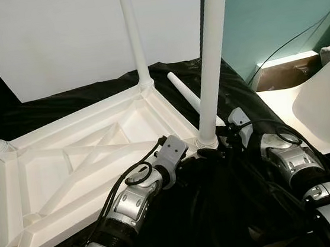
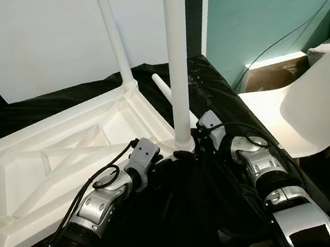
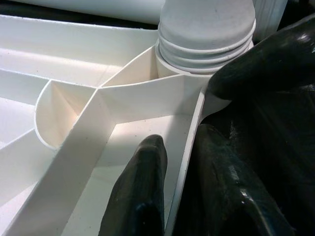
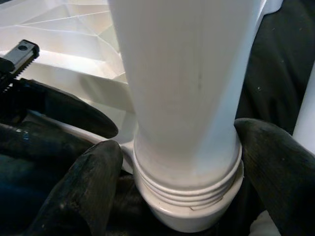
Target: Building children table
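Right fingers point(image 4: 103, 187) clamp the leg point(image 4: 182, 88); left fingers point(image 3: 142, 187) pinch the tabletop rim point(image 3: 189, 147).

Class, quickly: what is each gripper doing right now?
Left gripper: shut on the tabletop rim.
Right gripper: shut on the table leg at its base.

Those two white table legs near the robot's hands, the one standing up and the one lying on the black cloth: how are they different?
The standing leg is upright, its threaded foot seated in the corner socket of the upturned tabletop; the loose leg lies on the black cloth, joined to nothing. The right gripper has its fingers on either side of the standing leg's base, and the left gripper clamps the tabletop's rim beside it; nothing touches the loose leg. Both are plain white round plastic legs.
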